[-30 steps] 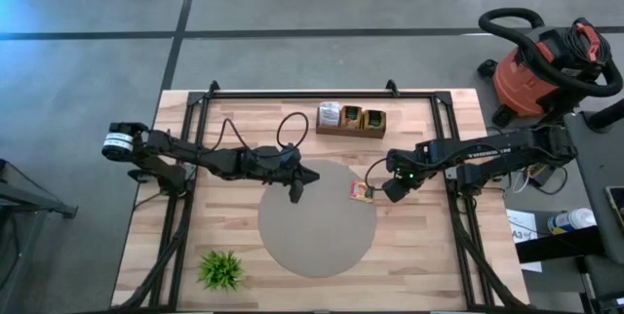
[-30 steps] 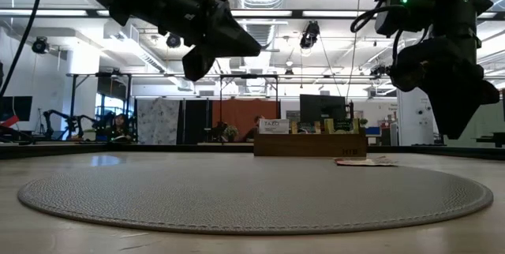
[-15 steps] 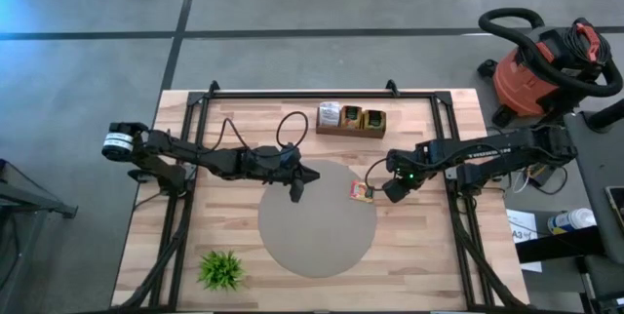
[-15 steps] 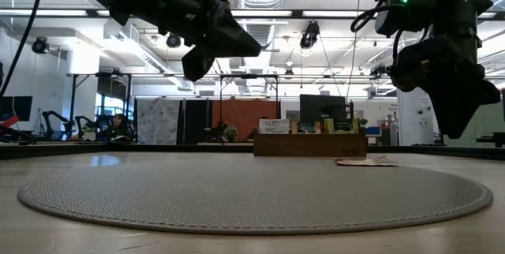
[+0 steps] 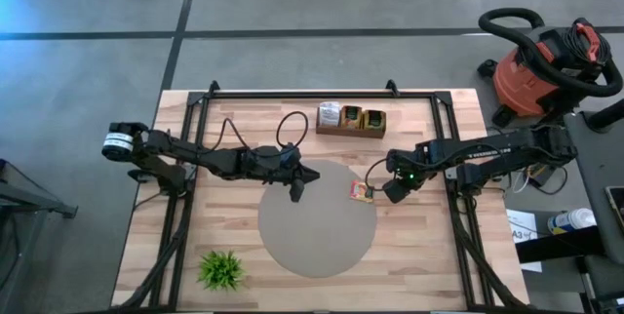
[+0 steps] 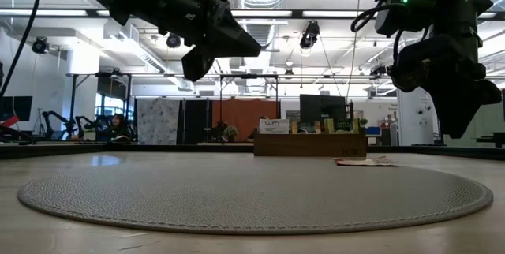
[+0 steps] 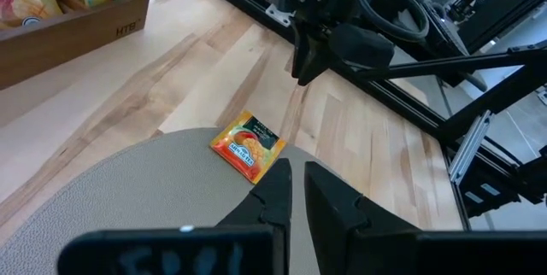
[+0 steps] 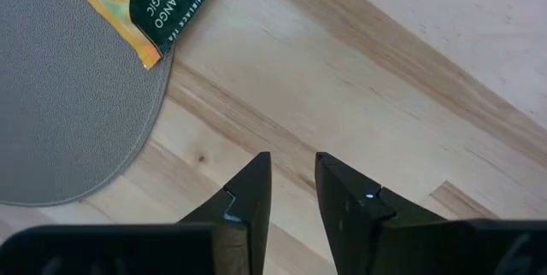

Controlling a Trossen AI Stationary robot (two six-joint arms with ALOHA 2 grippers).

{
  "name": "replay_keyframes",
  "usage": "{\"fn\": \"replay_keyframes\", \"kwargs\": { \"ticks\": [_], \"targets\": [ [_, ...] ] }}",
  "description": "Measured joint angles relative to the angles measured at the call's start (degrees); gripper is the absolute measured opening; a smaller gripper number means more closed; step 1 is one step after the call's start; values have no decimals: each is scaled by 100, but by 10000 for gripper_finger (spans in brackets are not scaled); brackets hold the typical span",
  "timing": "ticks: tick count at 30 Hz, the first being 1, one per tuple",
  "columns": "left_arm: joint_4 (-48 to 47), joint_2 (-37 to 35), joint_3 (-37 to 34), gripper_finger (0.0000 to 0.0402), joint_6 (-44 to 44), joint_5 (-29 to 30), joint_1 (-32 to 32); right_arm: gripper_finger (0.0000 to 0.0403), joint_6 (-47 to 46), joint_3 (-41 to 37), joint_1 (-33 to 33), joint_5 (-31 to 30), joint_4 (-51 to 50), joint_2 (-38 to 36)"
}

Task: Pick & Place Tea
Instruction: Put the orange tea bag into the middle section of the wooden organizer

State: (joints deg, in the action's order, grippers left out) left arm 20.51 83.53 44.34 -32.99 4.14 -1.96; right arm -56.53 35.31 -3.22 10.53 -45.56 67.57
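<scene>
One orange tea sachet [image 5: 362, 191] with a dark label end lies flat on the right edge of the round grey mat [image 5: 317, 226], its dark end [image 8: 167, 14] reaching over the wood. My right gripper [image 5: 389, 195] hangs above the bare wood just right of the sachet. It points steeply down, narrowly open [image 8: 293, 162], with nothing between its fingers. My left gripper [image 5: 295, 195] hovers over the mat's far left part, shut [image 7: 297, 172] and empty, pointing toward the sachet [image 7: 249, 145]. In the low view both grippers hang well above the mat [image 6: 252, 191].
A wooden box [image 5: 351, 119] with more tea sachets standing in it sits at the table's far edge. A small green plant [image 5: 222, 269] stands near the front left corner. Black frame rails [image 5: 458, 207] run along both sides. A red vacuum cleaner [image 5: 546, 60] is on the floor beyond the table.
</scene>
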Motion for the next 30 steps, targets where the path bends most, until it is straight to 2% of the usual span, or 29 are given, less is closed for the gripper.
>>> {"fn": "replay_keyframes", "kwargs": {
  "ticks": [30],
  "targets": [
    [-2,0,-7,30,36,0,0,84,-3,2,0,171,-11,0]
  ]
}}
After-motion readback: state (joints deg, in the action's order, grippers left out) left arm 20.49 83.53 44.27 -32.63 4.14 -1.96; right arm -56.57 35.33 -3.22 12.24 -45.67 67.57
